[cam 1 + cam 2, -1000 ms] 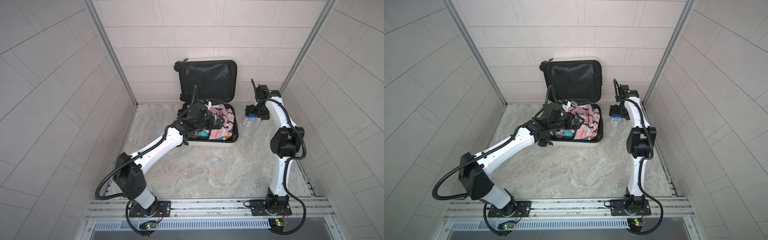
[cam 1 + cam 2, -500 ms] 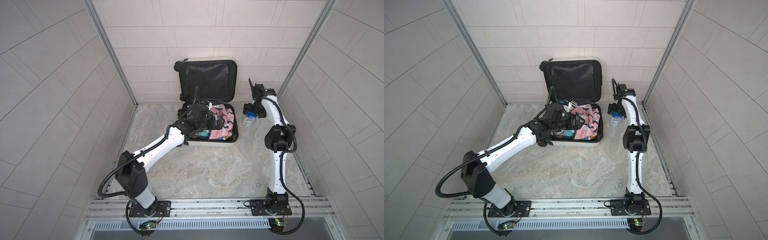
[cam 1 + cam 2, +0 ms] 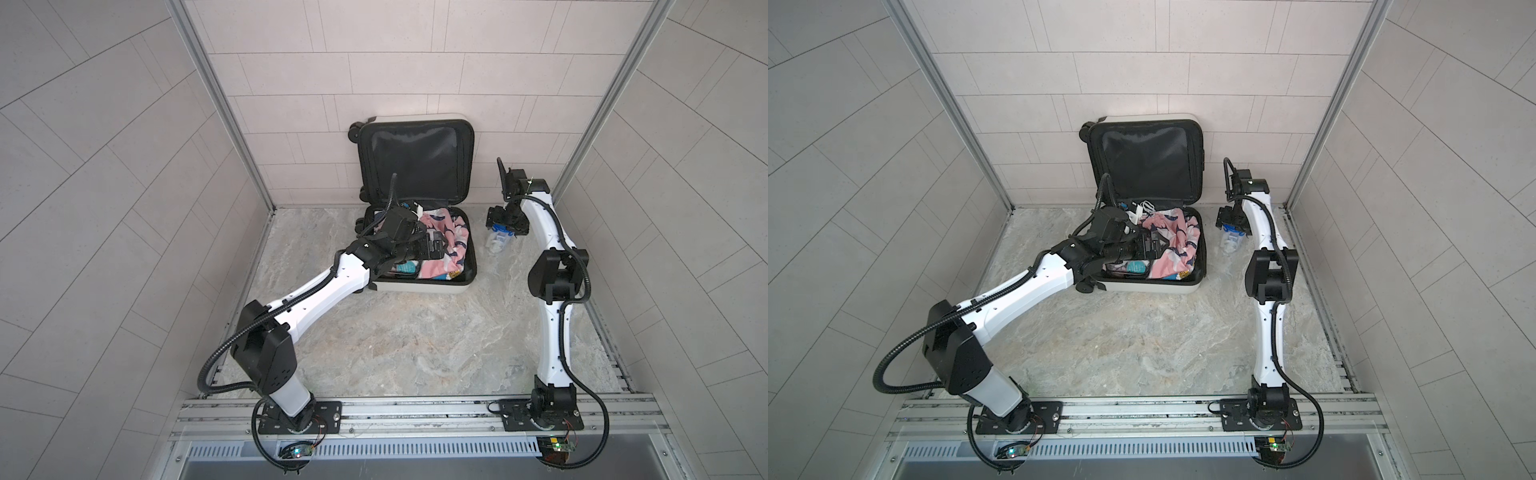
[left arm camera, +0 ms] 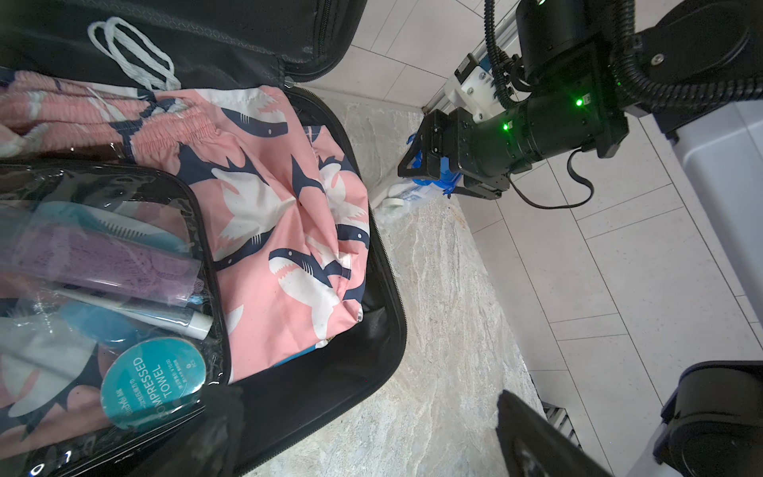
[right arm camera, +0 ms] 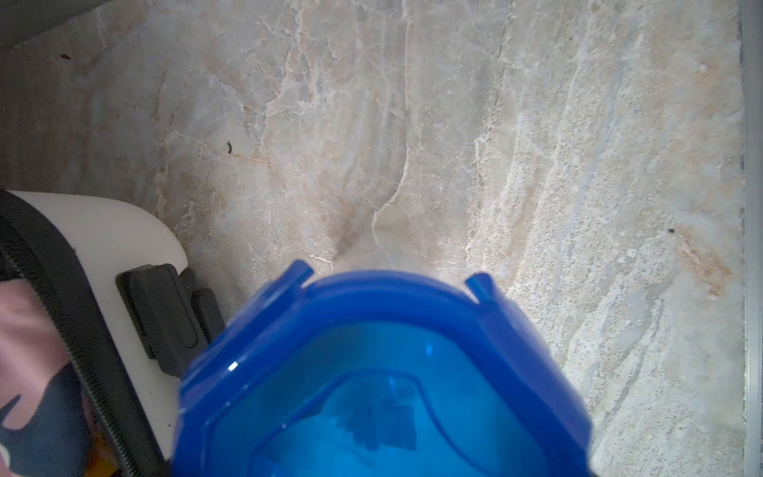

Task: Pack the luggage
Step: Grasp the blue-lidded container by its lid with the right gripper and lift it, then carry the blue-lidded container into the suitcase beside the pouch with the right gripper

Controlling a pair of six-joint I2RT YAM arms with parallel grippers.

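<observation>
Here we find the luggage (image 3: 424, 286) lying open by the far wall, its lid (image 3: 415, 162) upright, with pink shark shorts (image 4: 268, 206) and a clear pouch (image 4: 103, 268) inside. Our left gripper (image 3: 434, 248) hovers over them, fingers spread. Our right gripper (image 3: 501, 224) is low over a blue plastic piece (image 5: 371, 371) just right of the luggage; we cannot tell how its fingers are set.

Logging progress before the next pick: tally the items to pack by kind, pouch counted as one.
Pink shark-print shorts: 1
Clear toiletry pouch: 1
Blue-rimmed item beside the luggage: 1
Yellow-and-blue item under the shorts: 1
Total: at least 4
</observation>
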